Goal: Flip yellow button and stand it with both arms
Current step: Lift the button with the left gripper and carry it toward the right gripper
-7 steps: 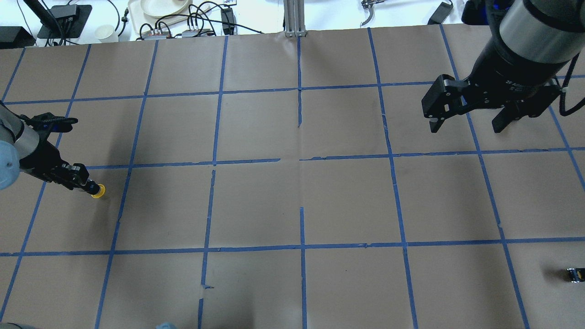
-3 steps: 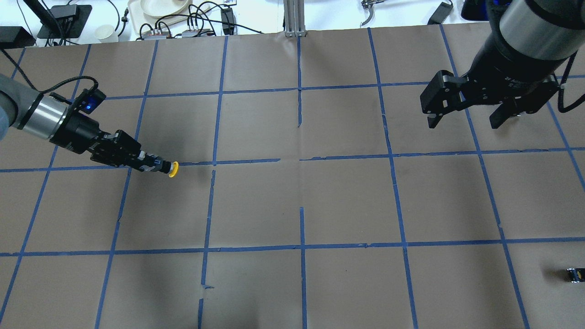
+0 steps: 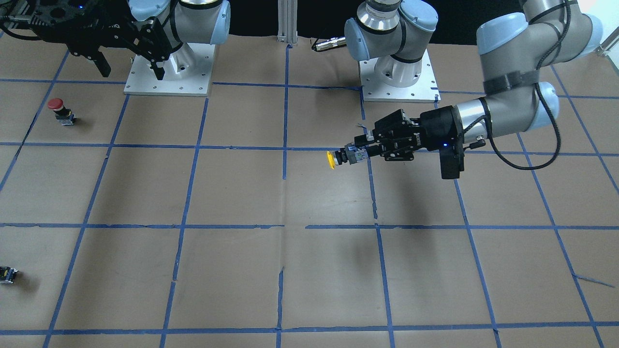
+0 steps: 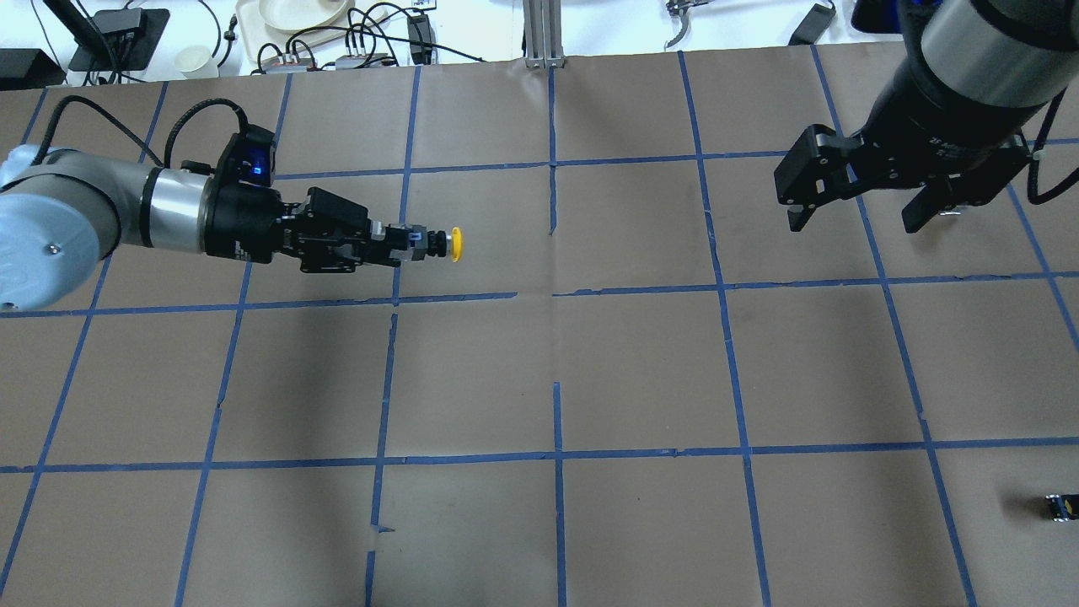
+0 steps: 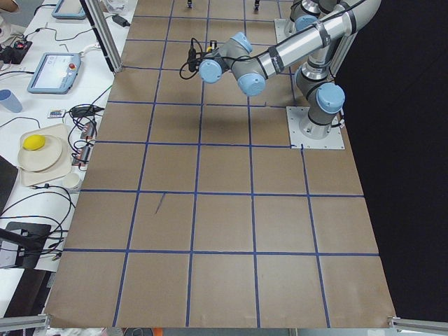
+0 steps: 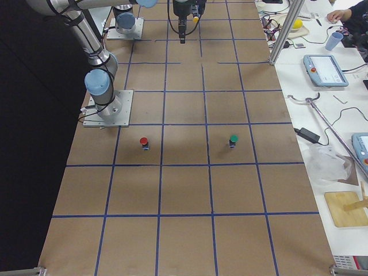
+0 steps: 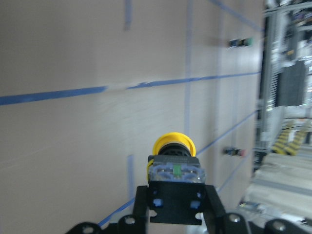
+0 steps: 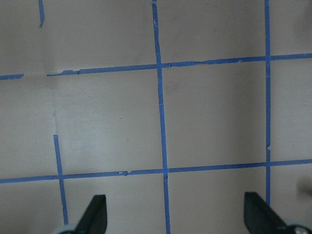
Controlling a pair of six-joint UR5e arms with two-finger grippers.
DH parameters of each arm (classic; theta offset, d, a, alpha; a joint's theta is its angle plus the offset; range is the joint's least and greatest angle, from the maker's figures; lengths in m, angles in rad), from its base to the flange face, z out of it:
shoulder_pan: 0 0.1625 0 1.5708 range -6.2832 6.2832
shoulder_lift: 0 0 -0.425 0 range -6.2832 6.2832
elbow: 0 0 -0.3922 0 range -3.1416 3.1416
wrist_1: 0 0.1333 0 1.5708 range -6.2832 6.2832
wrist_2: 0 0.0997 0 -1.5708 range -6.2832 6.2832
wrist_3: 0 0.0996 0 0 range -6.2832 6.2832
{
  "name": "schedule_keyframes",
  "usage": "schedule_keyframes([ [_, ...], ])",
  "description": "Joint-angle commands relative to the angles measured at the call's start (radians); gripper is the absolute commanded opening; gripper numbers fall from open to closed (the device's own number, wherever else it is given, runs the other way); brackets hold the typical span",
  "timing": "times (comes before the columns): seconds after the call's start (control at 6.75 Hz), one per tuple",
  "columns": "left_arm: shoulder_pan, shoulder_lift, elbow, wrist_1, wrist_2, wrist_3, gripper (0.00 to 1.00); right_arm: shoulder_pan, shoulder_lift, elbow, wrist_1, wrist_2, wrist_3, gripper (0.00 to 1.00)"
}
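Left pincer [image 4: 406, 244] first: it's clamped hard on the grey-and-black switch body of the yellow button [image 4: 438, 243], and the wrist view shows the fingers [image 7: 146, 204] pinching the back of the box with the mushroom cap poking out ahead. The button [image 3: 338, 159] lies sideways in the air, cap aimed at the middle of the counter [image 4: 641, 371], with a shadow on the paper below, so it's clear of the surface. It sits on the left half, just short of the centre line of blue tape. Over to the right pincer [image 4: 856, 221]: jaws spread wide, nothing between them, pointing down over its own far side, well apart from the button. Its wrist camera sees only paper and tape between the two fingertips [image 8: 95, 214]. A red-capped button [image 3: 56, 110] and a small black-grey block [image 3: 7, 274] sit out on the right arm's side, not in play. My read: this is the carry to a mid-air handover, with the flip itself not yet done. The next move looks like the right arm's, coming in toward the centre and lining its open jaws on the exposed cap end or neck. It needs a firm grip there before the left lets go, since that neck is a short target.
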Motion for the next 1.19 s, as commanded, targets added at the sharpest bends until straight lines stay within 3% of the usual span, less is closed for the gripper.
schedule_keyframes([
  [0.0, -0.024, 0.013, -0.110, 0.005, -0.248, 0.018, 0.09, -0.010, 0.000, -0.005, 0.000, -0.002, 0.013, 1.00],
  [0.15, -0.033, 0.020, -0.110, 0.004, -0.261, 0.019, 0.09, -0.050, 0.000, -0.014, 0.009, 0.047, 0.106, 1.00],
  [0.3, -0.078, 0.028, -0.111, -0.001, -0.349, 0.002, 0.09, -0.085, 0.005, -0.014, 0.009, 0.222, 0.183, 1.00],
  [0.89, -0.327, 0.045, -0.079, 0.013, -0.762, -0.043, 0.09, -0.104, 0.054, -0.015, 0.006, 0.571, 0.466, 1.00],
  [1.04, -0.347, 0.042, -0.058, 0.019, -0.765, -0.061, 0.09, -0.108, 0.055, -0.018, 0.006, 0.645, 0.475, 1.00],
])
